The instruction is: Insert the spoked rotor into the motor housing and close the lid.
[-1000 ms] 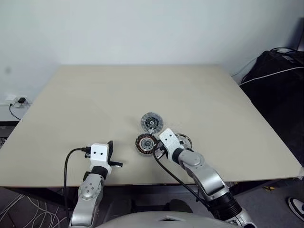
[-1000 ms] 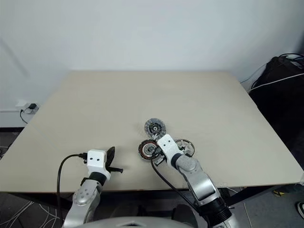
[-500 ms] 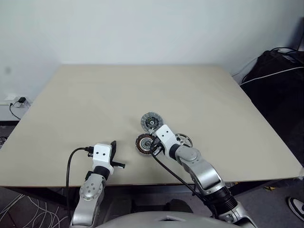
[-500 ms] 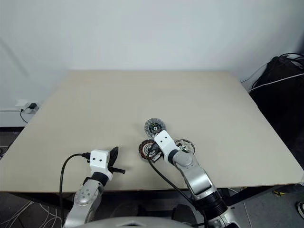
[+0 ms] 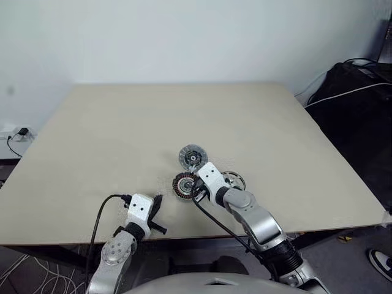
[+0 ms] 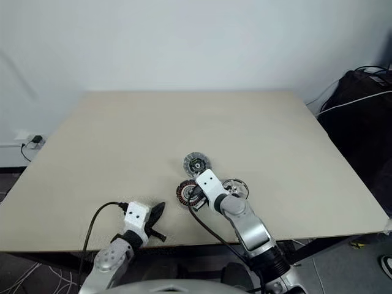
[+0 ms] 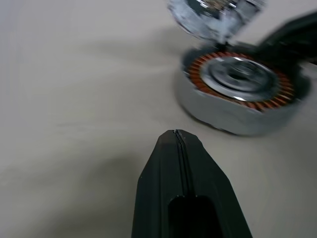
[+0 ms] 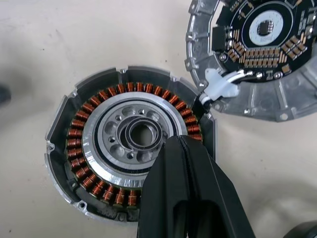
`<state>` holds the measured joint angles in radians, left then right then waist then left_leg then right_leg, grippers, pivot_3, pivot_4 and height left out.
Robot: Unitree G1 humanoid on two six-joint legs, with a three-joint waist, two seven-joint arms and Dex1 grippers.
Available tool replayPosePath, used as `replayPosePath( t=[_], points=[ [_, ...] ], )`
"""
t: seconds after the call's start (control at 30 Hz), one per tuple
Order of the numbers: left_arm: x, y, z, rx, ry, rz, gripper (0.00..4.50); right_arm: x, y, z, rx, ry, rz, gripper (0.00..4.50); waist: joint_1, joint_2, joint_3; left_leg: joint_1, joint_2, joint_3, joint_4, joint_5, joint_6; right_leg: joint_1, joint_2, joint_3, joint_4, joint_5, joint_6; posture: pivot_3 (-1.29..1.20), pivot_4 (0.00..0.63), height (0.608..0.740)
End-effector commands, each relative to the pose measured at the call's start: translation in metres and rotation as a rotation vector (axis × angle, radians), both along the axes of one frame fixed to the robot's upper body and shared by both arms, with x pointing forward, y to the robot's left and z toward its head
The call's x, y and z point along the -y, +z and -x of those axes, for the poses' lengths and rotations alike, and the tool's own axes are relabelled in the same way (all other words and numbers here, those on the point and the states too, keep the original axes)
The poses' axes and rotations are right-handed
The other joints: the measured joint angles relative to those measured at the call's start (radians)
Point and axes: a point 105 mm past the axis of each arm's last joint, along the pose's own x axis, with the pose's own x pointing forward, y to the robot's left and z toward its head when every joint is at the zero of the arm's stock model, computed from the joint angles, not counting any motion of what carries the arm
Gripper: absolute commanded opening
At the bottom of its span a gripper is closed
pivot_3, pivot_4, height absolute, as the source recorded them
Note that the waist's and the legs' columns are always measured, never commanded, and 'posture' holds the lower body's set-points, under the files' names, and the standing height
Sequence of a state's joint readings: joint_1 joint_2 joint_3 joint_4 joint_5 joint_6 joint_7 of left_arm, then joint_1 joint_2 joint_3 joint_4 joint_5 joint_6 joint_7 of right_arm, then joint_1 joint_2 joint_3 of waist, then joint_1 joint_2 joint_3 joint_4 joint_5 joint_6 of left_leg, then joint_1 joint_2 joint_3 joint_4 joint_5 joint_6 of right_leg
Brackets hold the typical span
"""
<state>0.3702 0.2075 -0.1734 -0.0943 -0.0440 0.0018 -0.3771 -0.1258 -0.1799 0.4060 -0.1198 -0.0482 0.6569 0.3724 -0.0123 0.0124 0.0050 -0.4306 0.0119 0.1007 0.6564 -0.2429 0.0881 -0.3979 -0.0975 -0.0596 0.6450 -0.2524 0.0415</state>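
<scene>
The motor housing (image 8: 131, 158), a dark ring of copper windings around a silver centre, lies on the table (image 5: 153, 122) near its front edge. My right gripper (image 8: 179, 140) is shut with nothing in it, its tip just above the housing's silver centre. Beyond the housing lies the lid (image 5: 193, 157), a grey disc with a dark middle, joined to the housing by a white connector (image 8: 220, 87). The spoked rotor (image 5: 234, 180) sits right of the housing, partly behind my right wrist. My left gripper (image 7: 176, 134) is shut and empty, low at the front edge, pointing at the housing from its left.
A black bag with white cables (image 5: 358, 86) sits off the table's right side. A wall socket with a plug (image 5: 18, 131) is at the far left. The left arm's black cable (image 5: 101, 214) loops over the table's front edge.
My left gripper has drawn back toward the table's front edge, dropped a little and swung to point right at the housing. The right gripper has stayed over the housing.
</scene>
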Motion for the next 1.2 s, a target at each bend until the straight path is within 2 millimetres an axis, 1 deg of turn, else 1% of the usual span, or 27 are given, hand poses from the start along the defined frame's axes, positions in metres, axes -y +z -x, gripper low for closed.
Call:
replayPosePath(
  t=[0.03,0.2,0.37,0.53,0.67,0.77,0.83,1.0,1.1,1.2],
  points=[
    [0.007,0.014,-0.002,0.04,-0.052,0.02,0.0,-0.007,0.011,-0.004,0.035,0.019,-0.016,0.02,0.0,0.0,0.0,0.0,0.0,0.0,0.0,0.0,0.0,0.0,0.0,0.0,0.0,0.0,0.0,0.0,0.0,0.74],
    [0.009,0.014,0.0,0.024,-0.073,0.028,0.0,-0.01,0.012,-0.004,0.033,0.031,-0.018,0.02,0.0,0.001,0.001,0.0,0.0,0.0,0.0,0.0,0.0,0.0,0.0,0.0,0.0,0.0,0.0,0.0,0.0,0.74],
    [0.009,0.012,0.001,0.016,-0.07,0.027,0.0,-0.018,0.013,-0.001,0.025,0.067,-0.038,0.02,0.001,0.002,0.001,0.0,0.0,0.0,0.0,0.0,0.0,0.0,0.0,0.0,0.0,0.0,0.0,0.0,0.0,0.74],
    [0.009,0.01,0.0,0.012,-0.064,0.028,0.0,-0.02,0.013,0.0,0.025,0.078,-0.042,0.02,0.001,0.002,0.001,0.0,0.0,0.0,0.0,0.0,0.0,0.0,0.0,0.0,0.0,0.0,0.0,0.0,0.0,0.74],
    [0.01,0.008,0.001,0.008,-0.058,0.032,0.0,-0.017,0.019,-0.004,0.069,0.06,-0.039,0.02,0.001,0.002,0.001,0.0,0.0,0.0,0.0,0.0,0.0,0.0,0.0,0.0,0.0,0.0,0.0,0.0,0.0,0.74],
    [0.011,0.006,0.002,0.006,-0.056,0.035,0.0,-0.017,0.031,-0.009,0.133,0.053,-0.06,0.02,0.001,0.003,0.002,0.0,0.0,0.0,0.0,0.0,0.0,0.0,0.0,0.0,0.0,0.0,0.0,0.0,0.0,0.74],
    [0.012,0.006,0.002,0.006,-0.055,0.036,0.0,-0.02,0.035,-0.007,0.146,0.07,-0.071,0.02,0.001,0.003,0.002,0.0,0.0,0.0,0.0,0.0,0.0,0.0,0.0,0.0,0.0,0.0,0.0,0.0,0.0,0.74],
    [0.013,0.006,0.0,0.007,-0.056,0.039,0.0,-0.024,0.034,-0.003,0.135,0.103,-0.082,0.02,0.001,0.003,0.002,0.0,0.0,0.0,-0.001,0.0,0.0,0.0,0.0,0.0,0.0,0.0,0.0,0.0,0.0,0.74],
    [0.013,0.005,0.0,0.005,-0.058,0.038,0.0,-0.03,0.03,0.005,0.097,0.159,-0.087,0.02,0.001,0.003,0.002,0.0,0.0,0.0,-0.001,0.0,0.0,0.0,0.0,0.0,0.0,0.0,0.0,0.0,0.0,0.74],
    [0.013,0.004,0.0,0.002,-0.055,0.038,0.0,-0.032,0.027,0.009,0.071,0.185,-0.091,0.02,0.001,0.003,0.002,0.0,0.0,0.0,-0.001,0.0,0.0,0.0,0.0,0.0,0.0,0.0,0.0,0.0,0.0,0.74]
  ],
)
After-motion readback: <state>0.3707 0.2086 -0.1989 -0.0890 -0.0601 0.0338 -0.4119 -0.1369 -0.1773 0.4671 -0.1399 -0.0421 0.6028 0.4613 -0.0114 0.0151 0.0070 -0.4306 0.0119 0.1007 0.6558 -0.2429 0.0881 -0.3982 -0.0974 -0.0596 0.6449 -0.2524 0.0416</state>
